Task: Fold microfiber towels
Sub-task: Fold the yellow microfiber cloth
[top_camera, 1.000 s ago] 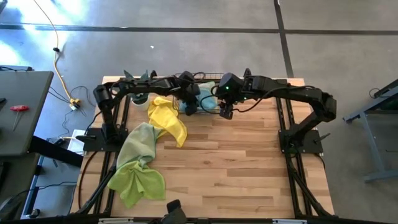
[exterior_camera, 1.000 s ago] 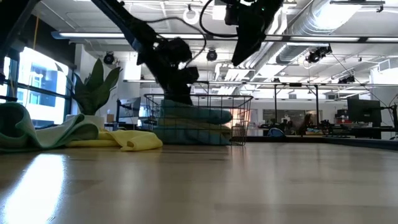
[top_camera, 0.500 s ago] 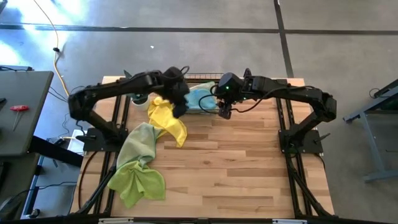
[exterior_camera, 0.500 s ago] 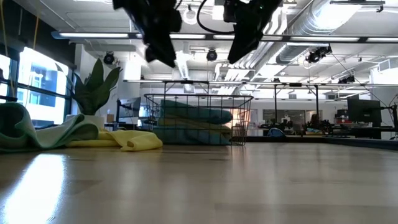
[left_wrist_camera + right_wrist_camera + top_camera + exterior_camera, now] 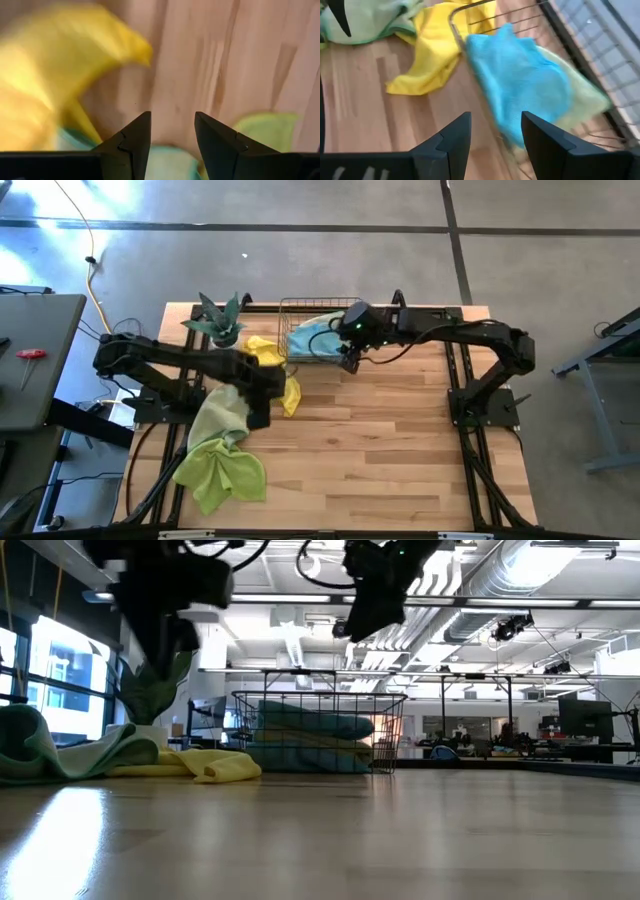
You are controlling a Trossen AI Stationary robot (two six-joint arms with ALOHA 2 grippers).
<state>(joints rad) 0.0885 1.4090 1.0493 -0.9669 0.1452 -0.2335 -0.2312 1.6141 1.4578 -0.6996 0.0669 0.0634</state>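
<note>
Three microfiber towels lie crumpled on the table's left half: a yellow one, a pale sage one and a lime green one. A light blue towel lies in the wire basket at the far edge, on top of a pale green one. My left gripper hovers open above the wood where the yellow towel and the sage towel meet, pointing steeply down. My right gripper hangs open over the basket's near right corner, slanting toward the blue towel.
A potted plant with spiky green leaves stands at the far left beside the basket. Bare wood covers the middle and right of the table. The low view shows the basket with both grippers well above the tabletop.
My left gripper has risen out of the basket and swung toward the table's near left, over the yellow and sage towels, tipping to point more steeply down; it carries nothing. My right gripper has edged slightly toward the basket. The towels have not moved.
</note>
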